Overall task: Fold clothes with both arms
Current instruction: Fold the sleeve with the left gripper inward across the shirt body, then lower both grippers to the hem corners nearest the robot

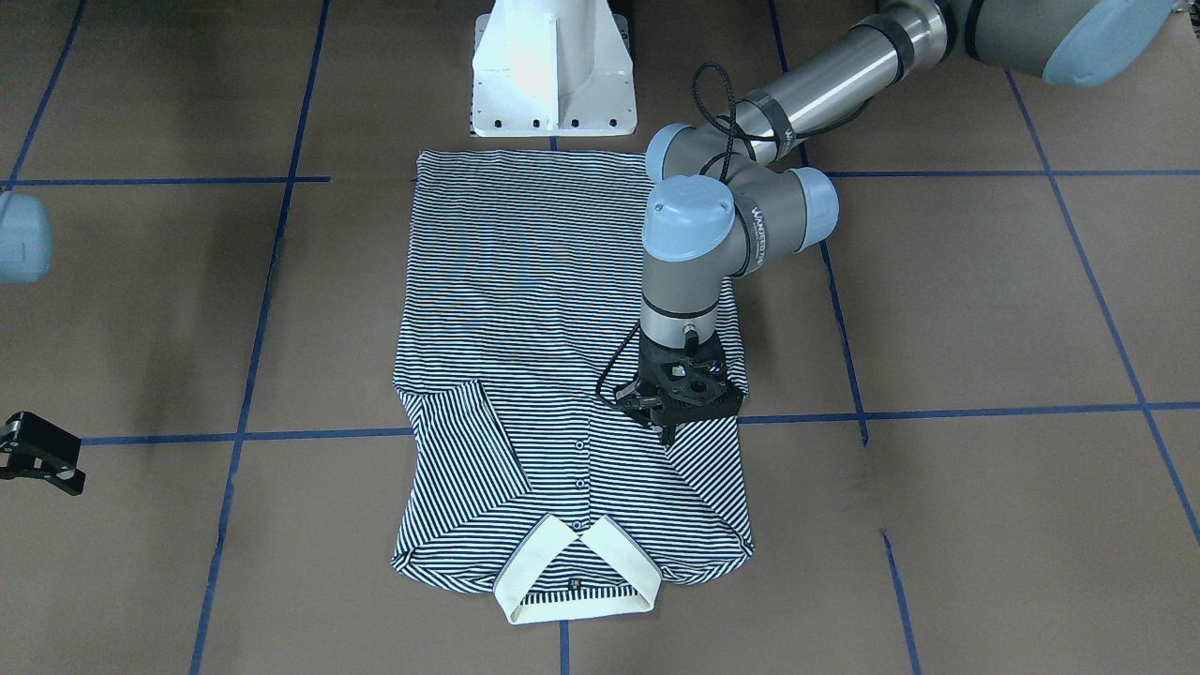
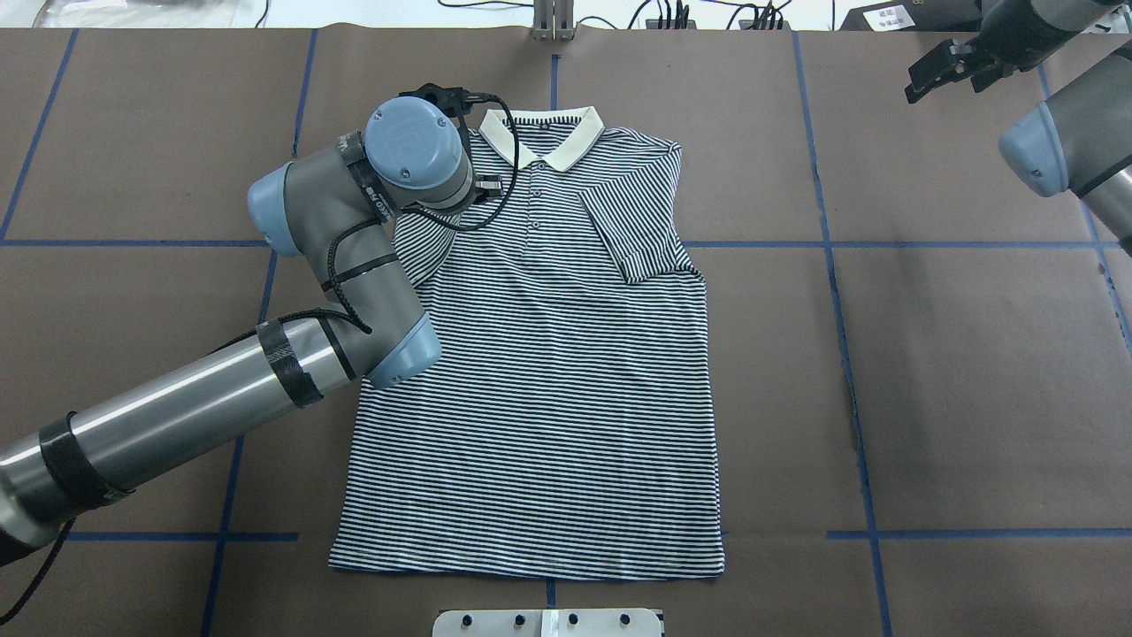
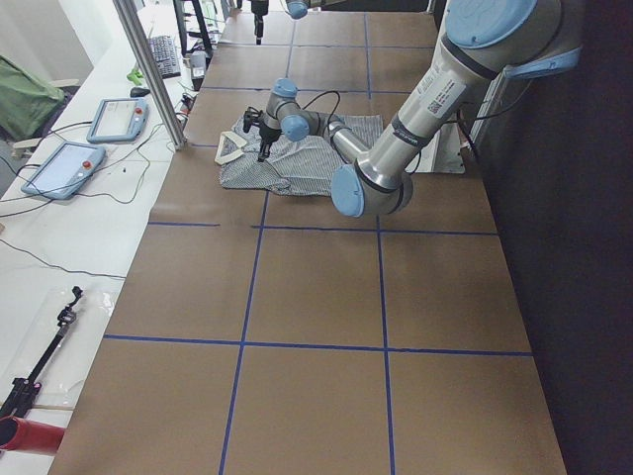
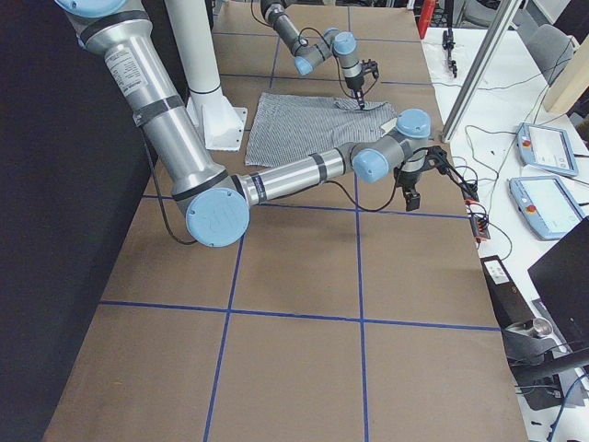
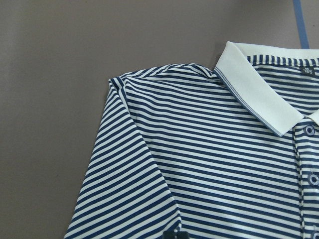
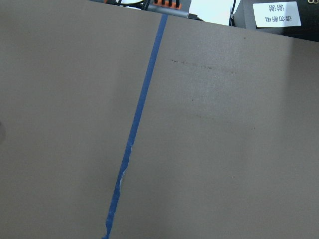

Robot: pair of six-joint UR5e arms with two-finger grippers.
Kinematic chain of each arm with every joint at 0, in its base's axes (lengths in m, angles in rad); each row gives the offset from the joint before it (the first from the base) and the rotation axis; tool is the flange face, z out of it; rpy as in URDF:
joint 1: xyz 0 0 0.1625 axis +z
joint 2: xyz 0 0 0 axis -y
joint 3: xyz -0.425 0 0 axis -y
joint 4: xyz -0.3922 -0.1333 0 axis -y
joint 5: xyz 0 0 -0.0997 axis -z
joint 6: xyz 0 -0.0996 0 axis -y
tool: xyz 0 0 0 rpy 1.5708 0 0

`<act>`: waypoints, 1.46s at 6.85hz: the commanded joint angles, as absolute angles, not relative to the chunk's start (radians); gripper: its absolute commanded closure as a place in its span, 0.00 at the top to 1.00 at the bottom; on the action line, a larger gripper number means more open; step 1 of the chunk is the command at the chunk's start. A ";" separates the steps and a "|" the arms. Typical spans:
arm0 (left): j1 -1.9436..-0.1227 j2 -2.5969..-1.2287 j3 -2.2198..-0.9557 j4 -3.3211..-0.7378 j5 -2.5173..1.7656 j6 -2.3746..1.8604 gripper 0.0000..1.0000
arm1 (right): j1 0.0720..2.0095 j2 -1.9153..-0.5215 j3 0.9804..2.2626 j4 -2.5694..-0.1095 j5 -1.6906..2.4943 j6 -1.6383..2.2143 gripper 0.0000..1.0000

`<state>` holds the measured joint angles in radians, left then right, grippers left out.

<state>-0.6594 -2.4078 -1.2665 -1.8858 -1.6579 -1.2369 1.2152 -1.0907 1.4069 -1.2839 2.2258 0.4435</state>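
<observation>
just inside polo shirt (image 2: 548,380) edge, left gripper (image 1: 667,433); right gripper (image 2: 929,75) well apart

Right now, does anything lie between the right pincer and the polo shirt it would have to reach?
Nothing visible does. Between the right pincer and the polo shirt there is only bare brown table, crossed by a blue tape line.

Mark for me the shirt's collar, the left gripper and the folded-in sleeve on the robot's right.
collar (image 2: 575,140): overhead view, on its right-hand cream flap.
left gripper (image 1: 666,431): front-facing view, between its fingertips, over the shirt.
folded-in sleeve (image 2: 641,226): overhead view, middle of the striped sleeve panel.
</observation>
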 commanded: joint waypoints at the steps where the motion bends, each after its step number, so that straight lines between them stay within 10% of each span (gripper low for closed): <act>1: -0.652 -2.419 -1.259 -1.896 -1.658 -1.208 0.99 | 1.215 -1.091 1.414 -1.284 2.226 0.446 1.00; 6: -0.646 -2.213 -1.622 -1.901 -1.756 -1.132 1.00 | 1.013 -1.201 1.755 -1.284 2.189 0.877 1.00; 10: -0.562 -1.924 -1.967 -1.904 -1.755 -1.150 1.00 | 0.460 -1.451 2.170 -1.299 1.702 1.511 0.95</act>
<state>-0.5919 -2.0117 -1.8727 -1.9026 -1.7576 -1.1426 0.6323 -1.3859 2.0819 -1.2960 1.8529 1.3327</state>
